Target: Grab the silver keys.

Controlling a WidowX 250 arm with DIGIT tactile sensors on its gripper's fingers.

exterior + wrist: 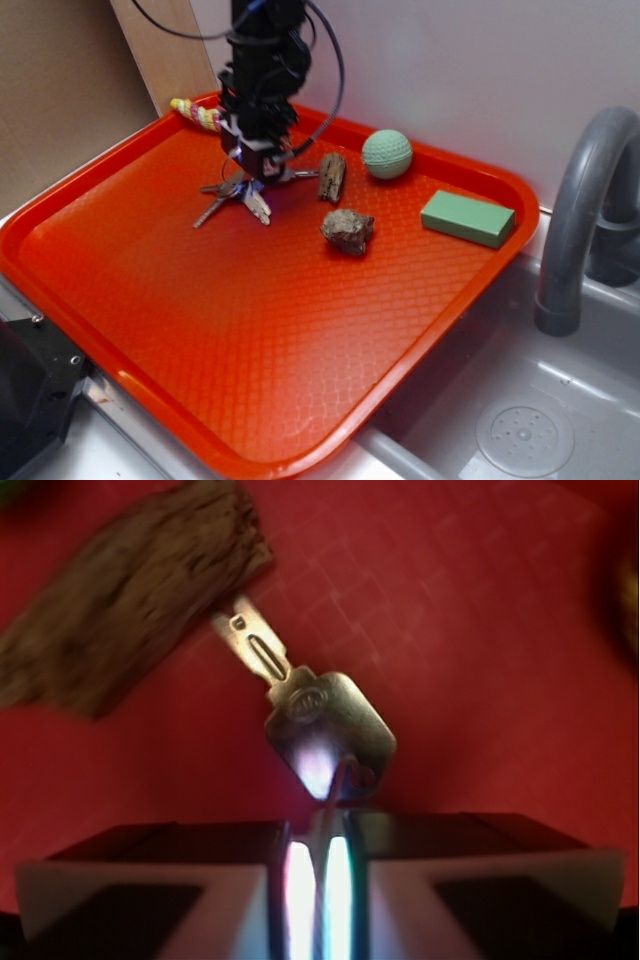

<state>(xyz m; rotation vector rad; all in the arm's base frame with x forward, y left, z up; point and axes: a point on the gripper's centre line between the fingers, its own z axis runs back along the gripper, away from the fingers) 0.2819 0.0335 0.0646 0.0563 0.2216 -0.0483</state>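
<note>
A wide orange tray (pixel 250 340) is carrying everything, sitting beside a grey sink (pixel 520 420) with its curved tap (pixel 580 200). My arm is coming straight down over the tray's far left part. Along the far right edge a green block (pixel 467 218) is lying, and a green ball (pixel 387 154) is resting near the far rim. A brown rock (pixel 347 231) is sitting toward the middle, a bark-like stick (pixel 332 177) just beyond it.

My pincer (pixel 255 168) is nearly closed, its pads pinching the wire ring of the silver keys (pixel 235 198). The keys are fanning out on the tray under me. In the wrist view one key (pixel 300 695) is pointing its blade away from me, toward the stick (pixel 120 600), its tip touching or just under the bark.
</note>
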